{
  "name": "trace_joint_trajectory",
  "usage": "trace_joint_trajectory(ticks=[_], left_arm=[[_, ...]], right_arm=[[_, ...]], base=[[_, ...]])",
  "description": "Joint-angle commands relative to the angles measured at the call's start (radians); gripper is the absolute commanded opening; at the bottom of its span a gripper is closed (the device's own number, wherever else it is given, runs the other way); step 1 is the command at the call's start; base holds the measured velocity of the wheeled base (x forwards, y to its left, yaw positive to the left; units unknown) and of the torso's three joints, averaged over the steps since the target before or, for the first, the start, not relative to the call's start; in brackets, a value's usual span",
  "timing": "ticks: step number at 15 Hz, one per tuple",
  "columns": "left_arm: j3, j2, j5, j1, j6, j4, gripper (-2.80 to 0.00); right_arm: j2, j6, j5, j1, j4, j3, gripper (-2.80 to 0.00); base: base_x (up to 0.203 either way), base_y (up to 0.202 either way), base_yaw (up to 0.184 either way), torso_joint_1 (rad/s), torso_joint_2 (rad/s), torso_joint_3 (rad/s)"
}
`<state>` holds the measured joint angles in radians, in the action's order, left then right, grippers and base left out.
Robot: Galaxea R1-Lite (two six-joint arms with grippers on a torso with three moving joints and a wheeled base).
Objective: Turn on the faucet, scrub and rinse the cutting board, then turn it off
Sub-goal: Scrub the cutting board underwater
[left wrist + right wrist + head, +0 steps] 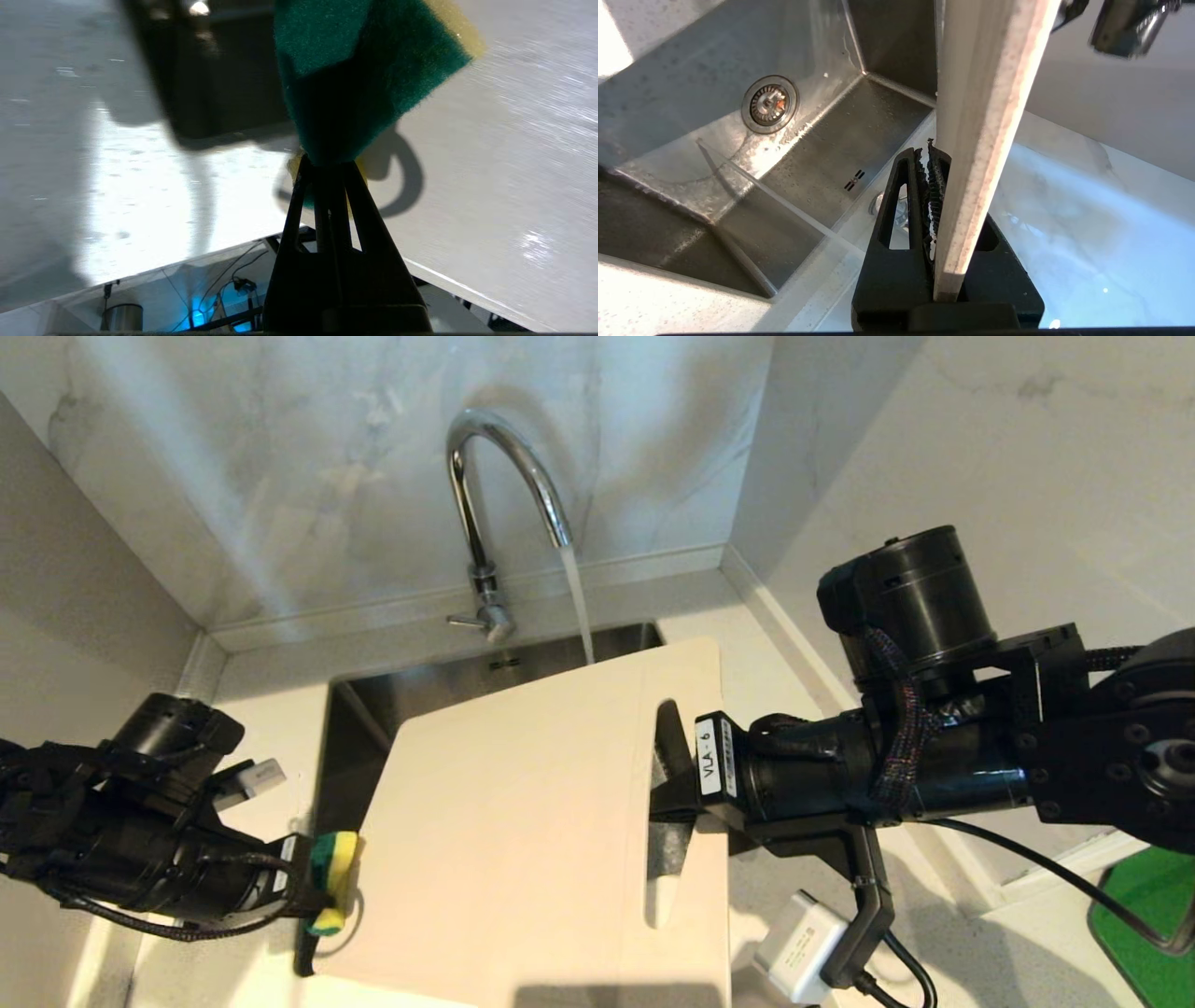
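Water (579,607) runs from the chrome faucet (485,504) into the sink behind the cream-white cutting board (523,821). The board hangs tilted over the sink (373,709). My right gripper (667,803) is shut on the board at its handle slot. In the right wrist view the board's edge (985,116) stands between that gripper's (934,154) pads. My left gripper (322,887) is shut on a green-and-yellow sponge (334,877) at the board's left edge. In the left wrist view the sponge (355,70) sticks out past that gripper (327,163) over the board's face (490,186).
The steel sink has a round drain (769,103) in its floor. Marble walls close in behind and on both sides. A bright green flat object (1153,915) lies at the far right. A white adapter box (798,947) hangs under my right arm.
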<state>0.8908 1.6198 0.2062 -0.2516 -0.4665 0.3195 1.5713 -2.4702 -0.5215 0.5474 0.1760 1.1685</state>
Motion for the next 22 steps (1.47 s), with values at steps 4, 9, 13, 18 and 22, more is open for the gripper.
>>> trace_joint_trajectory(ticks=[4,9,13,18,22], left_arm=[[-0.035,-0.121,0.004,0.108,0.086,0.004,-2.80],[-0.033,-0.189,-0.035,0.206,0.174,0.006,-2.80],[-0.018,-0.291,-0.031,0.304,0.242,0.007,-2.80],[-0.034,-0.428,-0.015,0.321,0.238,0.050,-2.80],[-0.113,-0.583,-0.023,0.318,0.244,0.066,-2.80]], right_arm=[[-0.002,-0.013,-0.003,0.000,-0.023,-0.004,-2.80],[-0.023,0.020,-0.008,-0.003,-0.073,-0.035,-2.80],[-0.016,0.022,-0.008,-0.006,-0.075,-0.027,-2.80],[-0.017,0.025,-0.008,-0.015,-0.075,-0.029,-2.80],[-0.020,0.027,-0.008,-0.015,-0.076,-0.030,-2.80]], base=[[0.000,0.000,0.000,0.000,0.00,0.000],[0.000,0.000,0.000,0.000,0.00,0.000],[0.000,0.000,0.000,0.000,0.00,0.000],[0.000,0.000,0.000,0.000,0.00,0.000],[0.000,0.000,0.000,0.000,0.00,0.000]])
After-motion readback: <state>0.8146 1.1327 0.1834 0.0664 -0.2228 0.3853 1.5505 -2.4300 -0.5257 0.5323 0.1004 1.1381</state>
